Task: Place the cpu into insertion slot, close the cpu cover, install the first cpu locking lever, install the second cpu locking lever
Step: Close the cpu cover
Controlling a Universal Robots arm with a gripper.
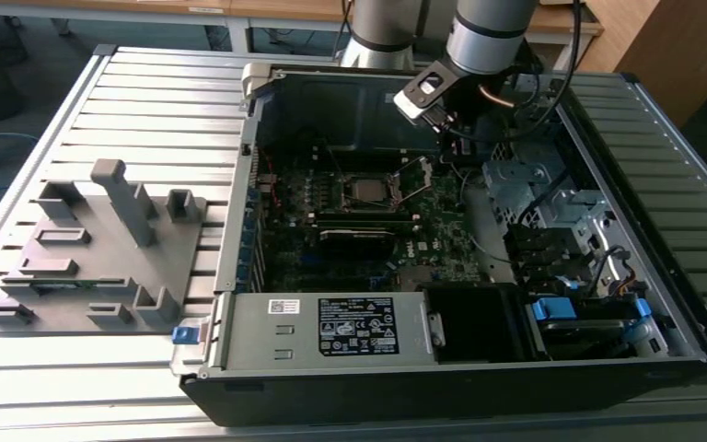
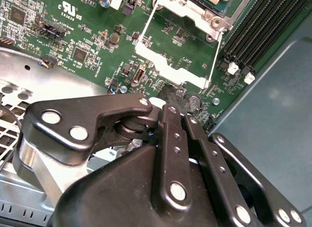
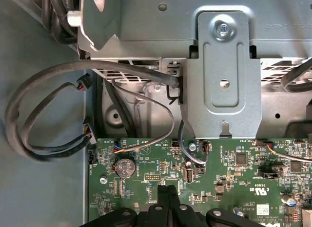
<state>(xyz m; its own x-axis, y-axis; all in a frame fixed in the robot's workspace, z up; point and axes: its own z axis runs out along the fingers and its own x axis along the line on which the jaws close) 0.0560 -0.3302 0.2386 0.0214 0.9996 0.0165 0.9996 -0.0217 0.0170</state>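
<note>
- Black two-fingered gripper (image 3: 167, 190): fingers pressed together, nothing between them, tips over the dark green motherboard (image 3: 234, 188).
- Small flat silver-grey square cpu (image 1: 366, 191): lying in the square dark metal-rimmed insertion slot (image 1: 389, 195), near the gripper, beyond its fingertips and not touching them.
- Thin wire locking lever (image 2: 146, 25): between slot and fingertips.

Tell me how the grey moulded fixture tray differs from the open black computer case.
The grey moulded fixture tray is pale, smaller and low, carrying upright blocks. The open black computer case is dark, far bigger, and holds a green motherboard. The tray lies at the exterior view's left, the case to its right. Both rest on the slatted metal table.
</note>
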